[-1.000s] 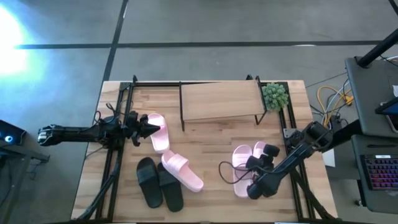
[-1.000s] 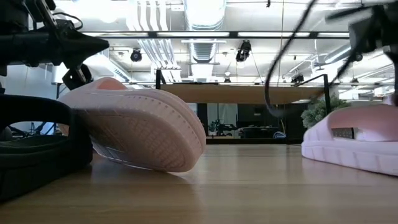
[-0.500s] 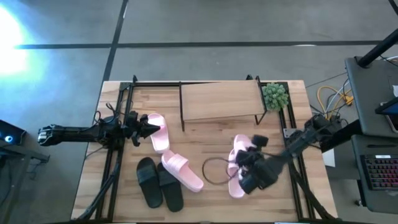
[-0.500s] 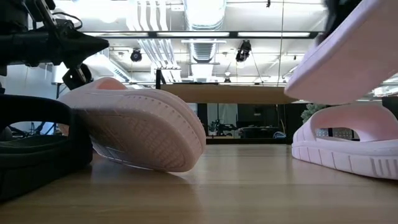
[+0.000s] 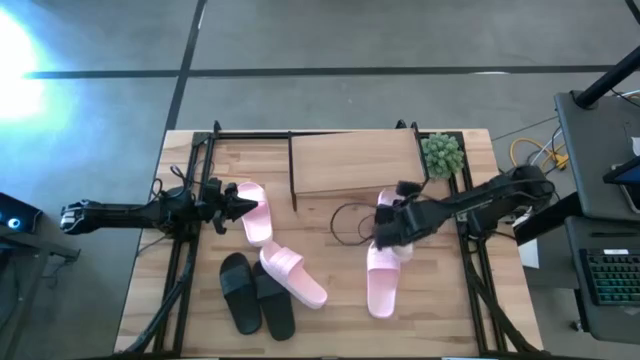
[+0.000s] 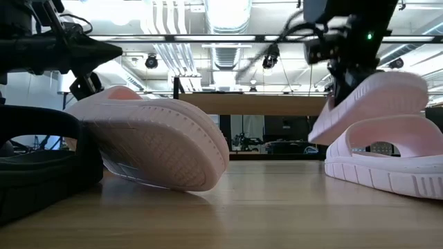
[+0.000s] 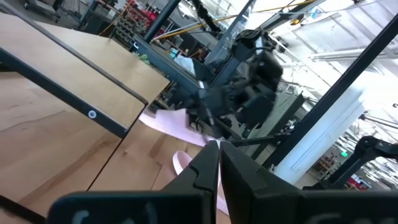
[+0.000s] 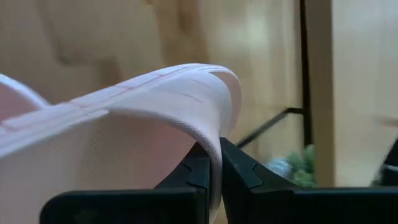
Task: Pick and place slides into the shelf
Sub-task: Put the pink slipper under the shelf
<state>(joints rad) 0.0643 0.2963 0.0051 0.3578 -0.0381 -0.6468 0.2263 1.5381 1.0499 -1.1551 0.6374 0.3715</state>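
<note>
One pale pink slide is hanging pinched by its strap in the right tool, clear of the surface and just short of the shelf ahead of the tool, likely so it can be carried in under the top board. Its mate is lying flat just behind that tool. Beside the other pink slide, the left tool is waiting with its fingers pressed together on nothing, well apart from the right one, seemingly keeping the route clear.
</note>
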